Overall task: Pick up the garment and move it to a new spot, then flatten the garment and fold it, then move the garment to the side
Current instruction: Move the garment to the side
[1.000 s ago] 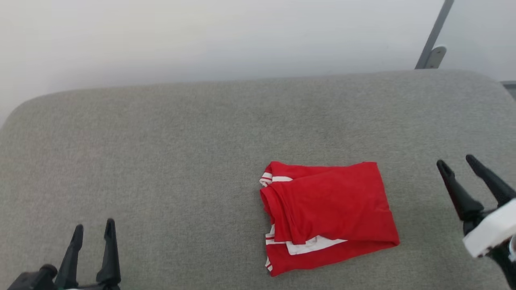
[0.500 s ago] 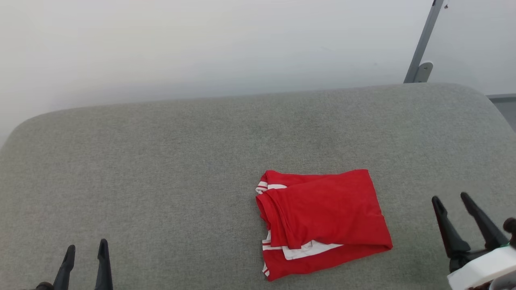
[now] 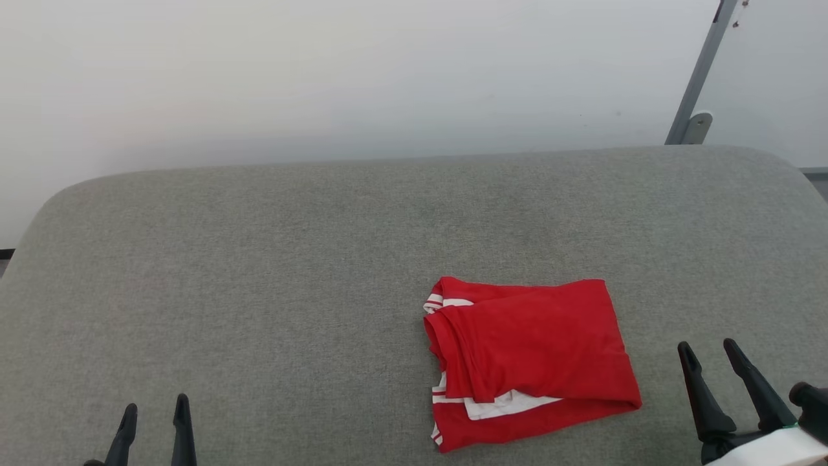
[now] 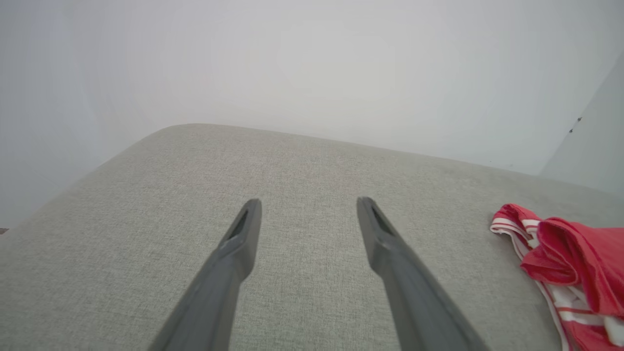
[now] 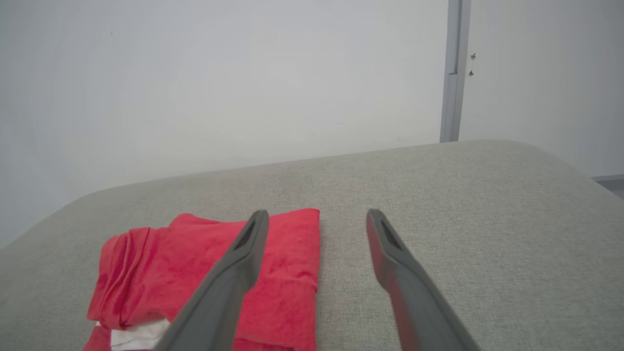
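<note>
Folded, the garment (image 3: 537,356) hides its lettering; long axis runs left-right, striped trim (image 3: 445,302) leftward. My left end effector (image 3: 156,403) and right end effector (image 3: 706,345) gape empty.

Left half: bare grey fabric of the surface (image 3: 259,272) runs from near edge to far edge, giving wide passage.
Centre-right: the folded garment (image 3: 537,349) lies low and flat, the one obstacle on the surface.
Right strip: bare fabric between the garment and the rounded right corner.
Back: the wall (image 3: 323,77) rises just behind the far edge and closes that side.
Far right: a slanted metal post (image 3: 702,71) stands against the wall.
Near edge: the left gripper (image 3: 156,403) is well apart from the garment. The right gripper (image 3: 706,345) is near it, not touching.
</note>
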Robot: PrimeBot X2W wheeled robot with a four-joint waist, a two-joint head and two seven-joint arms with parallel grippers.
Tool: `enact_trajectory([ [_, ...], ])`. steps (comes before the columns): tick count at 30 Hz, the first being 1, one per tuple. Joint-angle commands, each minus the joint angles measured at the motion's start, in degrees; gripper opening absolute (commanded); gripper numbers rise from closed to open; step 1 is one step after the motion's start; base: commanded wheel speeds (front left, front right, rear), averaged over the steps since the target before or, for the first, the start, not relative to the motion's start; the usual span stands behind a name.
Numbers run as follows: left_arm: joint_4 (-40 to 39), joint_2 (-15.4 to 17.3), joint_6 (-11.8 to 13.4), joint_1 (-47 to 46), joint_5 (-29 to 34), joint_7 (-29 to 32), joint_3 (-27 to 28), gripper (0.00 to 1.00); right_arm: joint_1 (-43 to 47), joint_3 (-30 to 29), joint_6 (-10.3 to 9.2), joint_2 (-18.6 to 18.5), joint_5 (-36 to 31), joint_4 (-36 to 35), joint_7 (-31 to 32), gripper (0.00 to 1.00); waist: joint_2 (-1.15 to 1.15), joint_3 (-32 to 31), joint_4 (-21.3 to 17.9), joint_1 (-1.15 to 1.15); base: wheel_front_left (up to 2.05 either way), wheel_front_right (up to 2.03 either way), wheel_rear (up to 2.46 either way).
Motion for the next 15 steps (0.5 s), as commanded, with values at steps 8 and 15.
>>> enact_trajectory([
  [8, -0.2, -1.1, -0.2, -1.0, 0.9, -0.3, -1.3, 1.0, 1.6, -1.3, 0.0, 1.9, -1.7, -1.1, -0.2, 1.0, 0.0, 0.1, 0.8, 0.0, 0.0, 0.0, 0.0],
  [15, -0.1, -1.4, -0.2, -1.3, 0.4, -0.3, -1.8, 1.0, 2.0, -1.6, 0.0, 2.1, -1.8, -1.5, -0.2, 1.0, 0.0, 0.3, 1.2, 0.0, 0.0, 0.0, 0.0],
])
